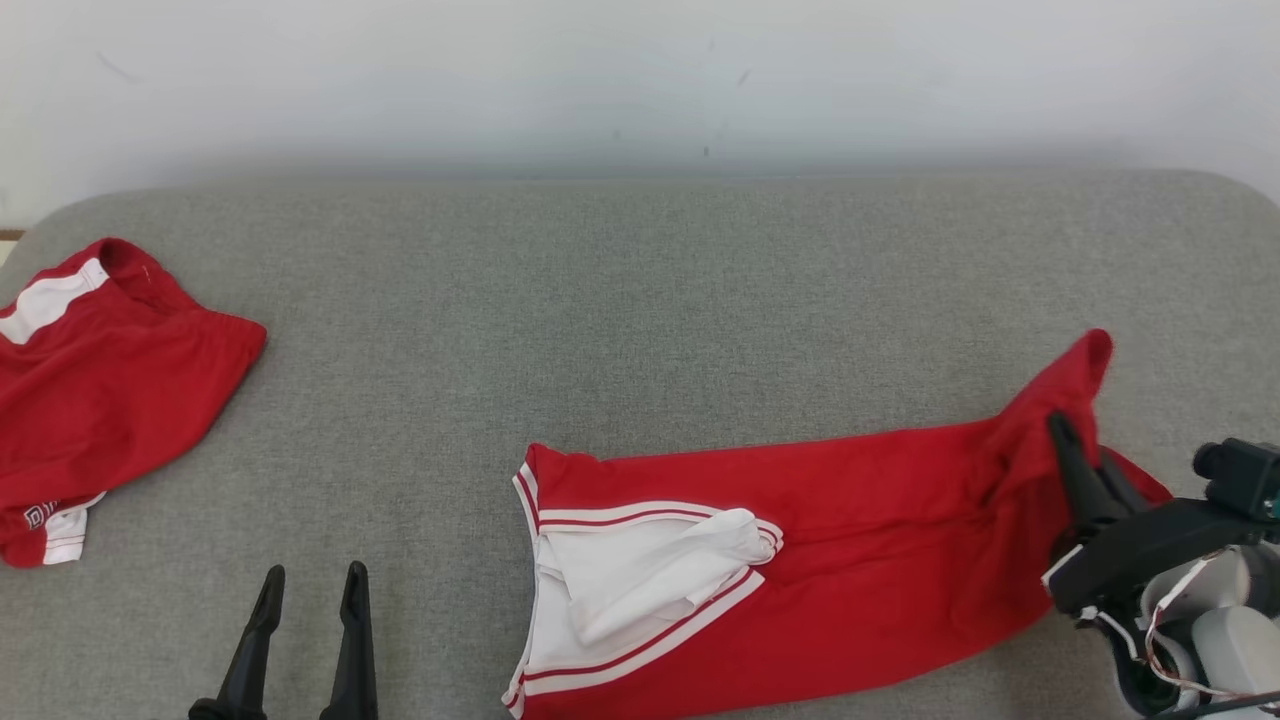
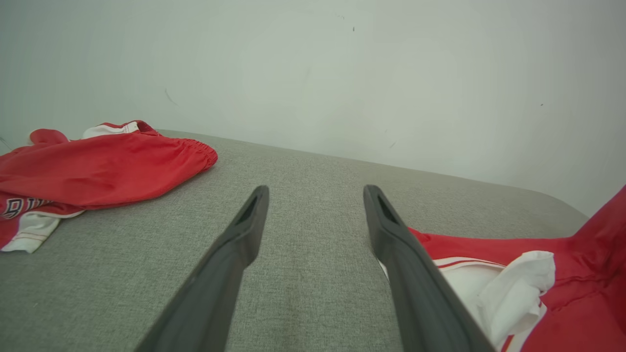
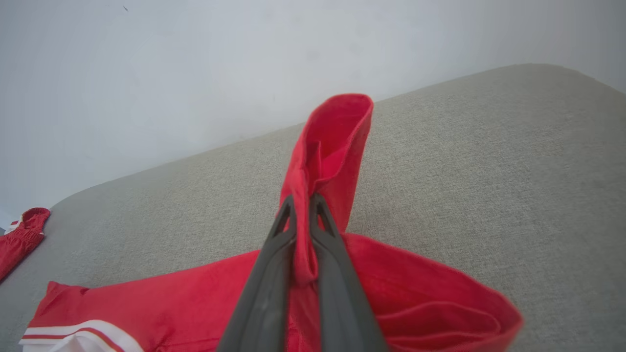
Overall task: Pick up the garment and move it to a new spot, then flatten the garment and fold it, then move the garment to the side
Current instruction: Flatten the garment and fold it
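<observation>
The garment (image 1: 860, 540) is a red piece with white striped trim and a white inner flap, lying across the lower right of the grey surface. My right gripper (image 1: 1065, 430) is shut on its right end, pinching a fold of red cloth that stands up above the fingertips (image 3: 303, 203). The raised fold (image 3: 337, 142) pokes up past the fingers. My left gripper (image 1: 312, 585) stands open at the lower left, with nothing between its fingers (image 2: 244, 230), just left of the garment's trimmed end (image 2: 508, 288).
A second red garment (image 1: 100, 390) with white panels lies bunched at the far left (image 2: 98, 166). The grey padded surface (image 1: 640, 300) ends at a pale wall behind. Its rounded right corner (image 3: 562, 88) is well behind my right gripper.
</observation>
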Motion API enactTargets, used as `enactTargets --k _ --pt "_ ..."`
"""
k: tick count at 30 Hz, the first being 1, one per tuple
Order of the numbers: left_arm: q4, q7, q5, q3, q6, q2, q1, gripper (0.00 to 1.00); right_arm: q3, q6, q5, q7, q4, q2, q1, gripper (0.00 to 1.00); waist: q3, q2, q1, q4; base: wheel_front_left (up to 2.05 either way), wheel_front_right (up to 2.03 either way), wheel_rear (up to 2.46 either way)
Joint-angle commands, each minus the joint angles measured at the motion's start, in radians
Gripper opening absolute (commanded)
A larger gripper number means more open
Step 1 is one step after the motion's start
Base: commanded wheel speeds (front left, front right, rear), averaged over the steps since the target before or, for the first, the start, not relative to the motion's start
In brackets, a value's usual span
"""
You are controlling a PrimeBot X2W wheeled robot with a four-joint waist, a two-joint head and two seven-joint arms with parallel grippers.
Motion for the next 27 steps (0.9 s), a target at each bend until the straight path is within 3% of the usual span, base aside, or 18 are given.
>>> enactTargets --k 1,9,14,20,27 --pt "0.002 -0.005 -0.003 0.002 -0.002 0.0 0.01 1.0 0.014 -0.001 0.024 0.02 -0.051 0.01 0.026 0.0 -0.007 0.0 0.0 -0.001 0.0 0.0 0.0" --pt "0.007 -0.005 -0.02 -0.004 0.006 0.0 0.016 1.0 0.109 0.0 0.09 0.135 -0.332 0.066 0.109 0.0 -0.02 0.0 0.0 0.027 0.0 0.0 0.0" --pt "0.015 -0.005 -0.029 -0.015 0.008 0.0 0.016 1.0 0.178 0.0 0.106 0.183 -0.432 0.116 0.119 0.0 -0.025 0.0 0.0 0.058 0.0 0.0 0.0" --pt "0.023 -0.005 -0.033 -0.032 0.012 0.0 0.004 1.0 0.245 0.0 0.102 0.2 -0.433 0.178 0.108 0.0 -0.024 0.0 0.0 0.105 0.0 0.0 0.0" --pt "0.035 -0.005 -0.038 -0.065 0.015 0.0 -0.017 1.0 0.279 0.0 0.081 0.161 -0.315 0.237 0.061 0.0 -0.009 0.0 0.0 0.158 0.0 0.0 0.0"
